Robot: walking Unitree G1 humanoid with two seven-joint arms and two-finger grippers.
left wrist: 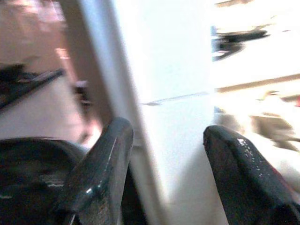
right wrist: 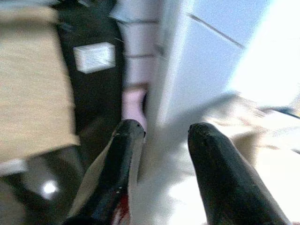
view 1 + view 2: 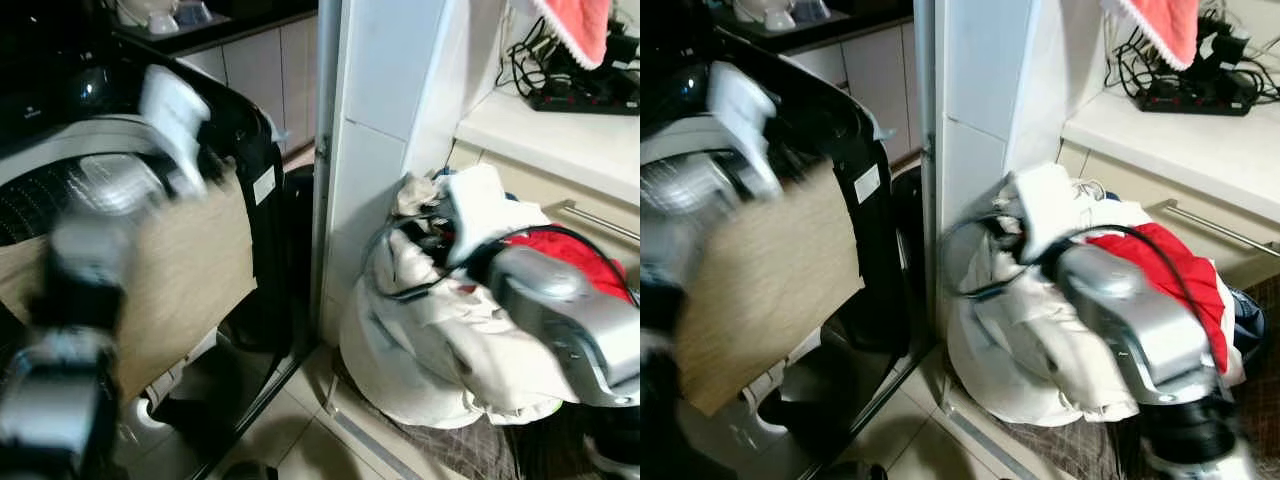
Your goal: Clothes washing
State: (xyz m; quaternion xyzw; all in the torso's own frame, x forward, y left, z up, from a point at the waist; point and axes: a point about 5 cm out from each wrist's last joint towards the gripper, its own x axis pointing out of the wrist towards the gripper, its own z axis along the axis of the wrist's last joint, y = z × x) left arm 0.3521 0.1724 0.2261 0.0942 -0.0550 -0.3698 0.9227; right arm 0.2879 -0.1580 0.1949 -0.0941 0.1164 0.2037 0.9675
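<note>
Plainly, the laundry pile (image 3: 440, 340) sits at the lower right of the head frames, heaped on the floor against the white pillar (image 3: 385, 150), with the washer (image 3: 120, 200) at the upper left. The right gripper (image 2: 159, 154) is by far the nearer: its jaws are parted with pale cloth lying between and just ahead of them, nothing yet grasped. The left gripper (image 1: 164, 173), jaws released and empty, is raised before the washer, well apart from the pile. The pile lies ahead of and below the right jaws, so the pick likely falls to that arm.
</note>
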